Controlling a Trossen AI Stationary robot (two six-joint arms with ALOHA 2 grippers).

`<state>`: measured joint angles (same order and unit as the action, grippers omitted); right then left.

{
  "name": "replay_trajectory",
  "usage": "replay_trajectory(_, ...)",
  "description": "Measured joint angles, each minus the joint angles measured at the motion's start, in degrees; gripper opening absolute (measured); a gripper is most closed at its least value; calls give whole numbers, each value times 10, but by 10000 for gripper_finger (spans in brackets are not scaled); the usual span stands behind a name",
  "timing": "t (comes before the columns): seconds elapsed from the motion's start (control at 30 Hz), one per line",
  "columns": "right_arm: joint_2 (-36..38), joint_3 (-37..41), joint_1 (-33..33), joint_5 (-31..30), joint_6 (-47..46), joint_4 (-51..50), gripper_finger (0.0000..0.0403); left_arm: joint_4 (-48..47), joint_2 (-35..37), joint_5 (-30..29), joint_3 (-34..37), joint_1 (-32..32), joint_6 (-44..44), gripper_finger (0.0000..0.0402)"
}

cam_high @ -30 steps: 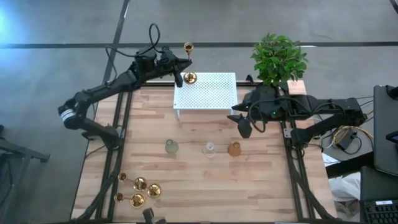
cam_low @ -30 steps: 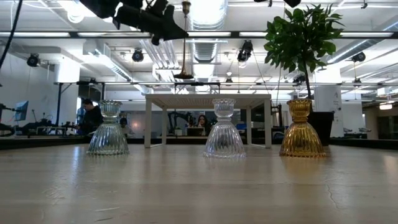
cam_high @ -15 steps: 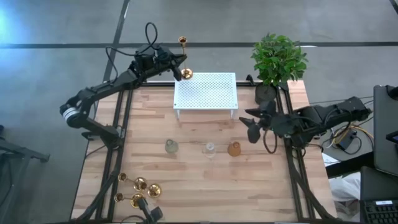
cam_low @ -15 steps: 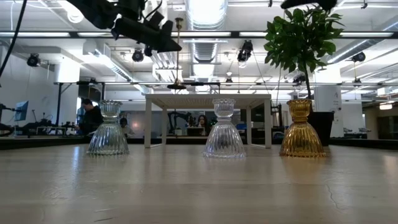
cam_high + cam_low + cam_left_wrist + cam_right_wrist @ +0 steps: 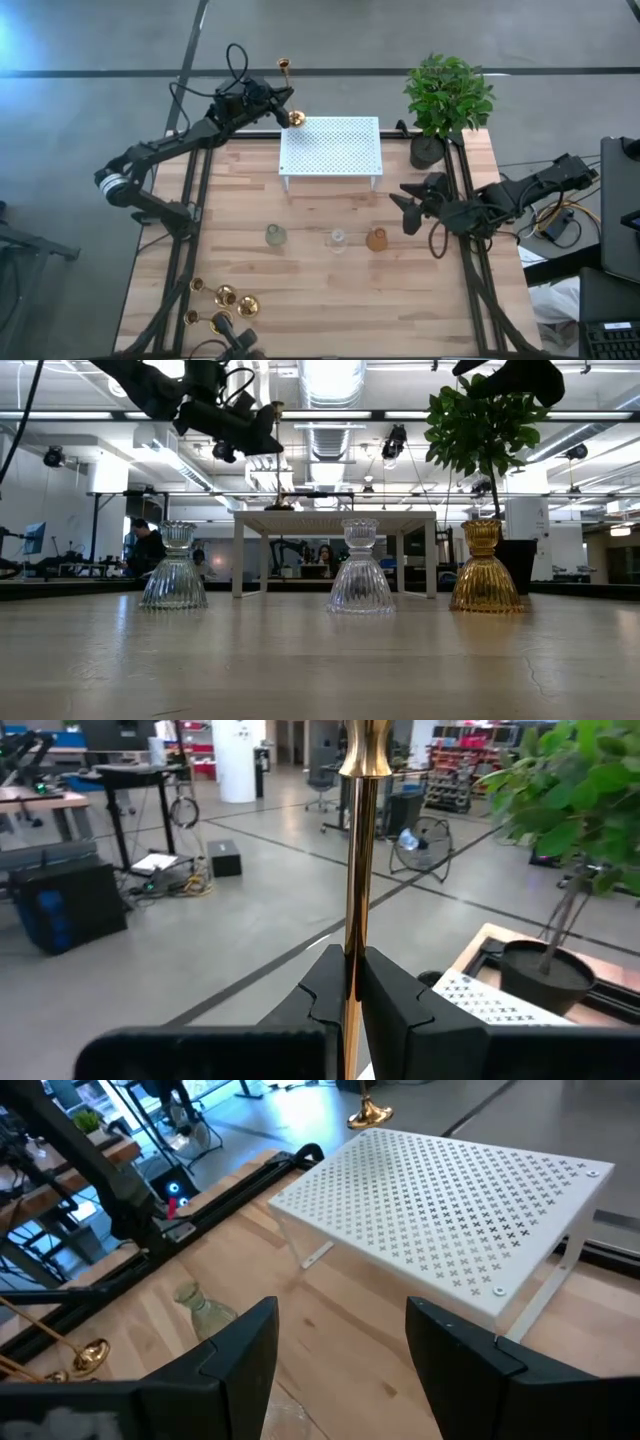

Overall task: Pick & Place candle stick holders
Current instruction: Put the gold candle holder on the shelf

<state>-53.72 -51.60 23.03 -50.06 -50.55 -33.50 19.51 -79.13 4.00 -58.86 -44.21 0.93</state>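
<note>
At the near edge of the wooden bench [image 5: 330, 290], toward the left arm's side, three gold candle stick holders [image 5: 225, 305] lie clustered together, well apart from both claws. Farther in, across the middle of the bench, stand three ribbed glass holders in a row: a greenish one [image 5: 275, 236], a clear one [image 5: 337, 240] and an amber one [image 5: 377, 239]. The right claw [image 5: 405, 207] hangs just beyond the amber one at the bench's right side, its fingers partly open and holding nothing. Behind the row sits a white perforated rack [image 5: 330, 146] on legs, and beside it at the far right corner a potted plant [image 5: 447, 98]. At the rack's far left corner the left claw [image 5: 283, 108] is clamped tight on the thin stem of a fourth candle stick holder [image 5: 288, 93], carried in the air. In the left wrist view the golden stem [image 5: 358, 870] rises straight up from between the two pressed-together fingers [image 5: 395, 1005]. The round flared base [image 5: 296, 118] of this holder hovers just off the rack's corner, and the low view shows it a little above the rack's top surface, not resting on it.
</note>
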Motion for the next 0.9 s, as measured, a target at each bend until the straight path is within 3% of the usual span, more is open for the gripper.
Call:
replay_trajectory(0.47, 0, -7, 0, -12, 17, 8, 210, 0, -12, -18, 8, -3, -8, 20)
replay_trajectory(0.9, -4, -7, 0, -13, 25, 13, 210, 0, -25, 6, 9, -2, -14, 20)
